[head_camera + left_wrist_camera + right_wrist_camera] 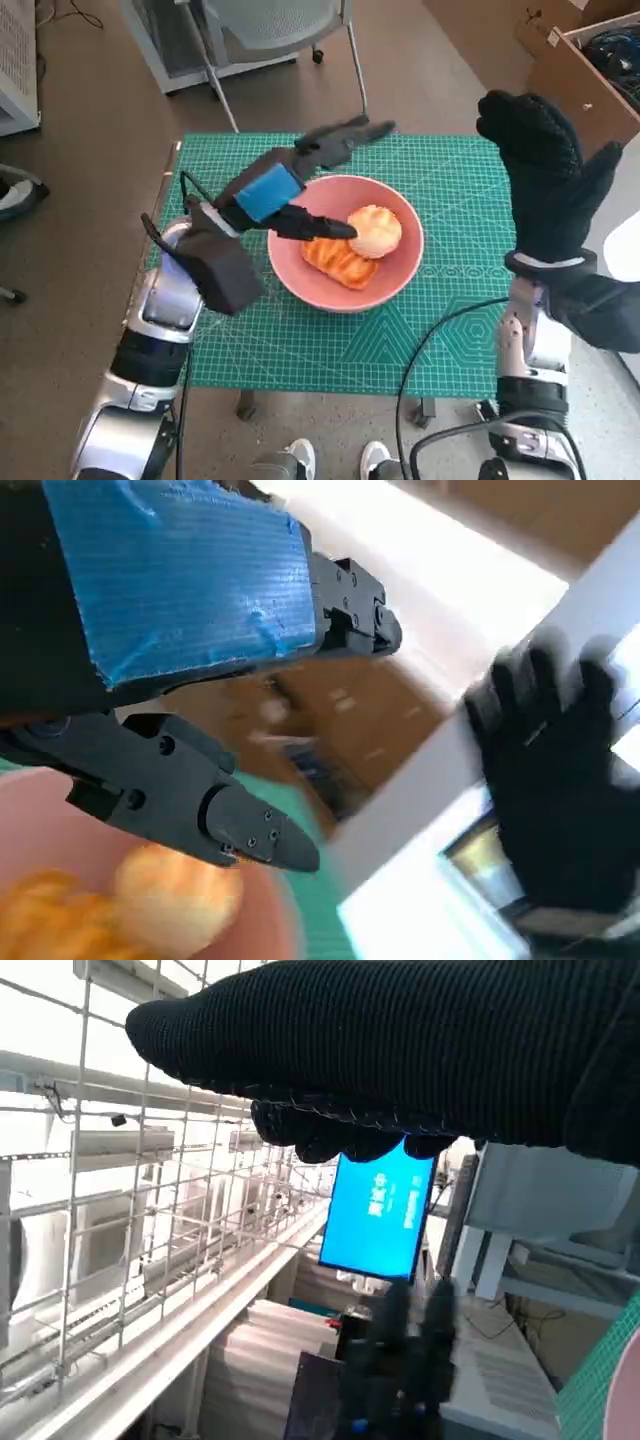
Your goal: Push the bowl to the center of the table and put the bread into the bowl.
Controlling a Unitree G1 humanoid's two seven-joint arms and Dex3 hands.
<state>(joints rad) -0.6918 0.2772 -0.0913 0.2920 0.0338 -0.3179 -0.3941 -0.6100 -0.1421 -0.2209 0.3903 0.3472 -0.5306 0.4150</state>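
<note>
Pink bowl (345, 243), one item, sits on the green cutting mat (450, 330) that covers your worktop, roughly at its middle, so you can judge the push as done. Contents: two pieces of bread, a round pale bun (375, 230) lying against a darker glazed pastry (337, 260), both inside the rim. Left hand (290, 190), blue tape on its back, hovers over the bowl's far-left side with fingers apart and nothing in them; one finger reaches toward the far rim, another points at the bread and ends just beside the bun, though whether it touches cannot be told, and the left wrist view is blurred. Right hand (545, 165), gloved, is raised well clear of the mat at the worktop's right edge, thumb apart from the fingers, holding nothing. Step in hand, as a judgement: release and withdrawal after placing. Your next move calls for lifting the left hand straight up and away, without catching the rim or dragging the bun out.
</note>
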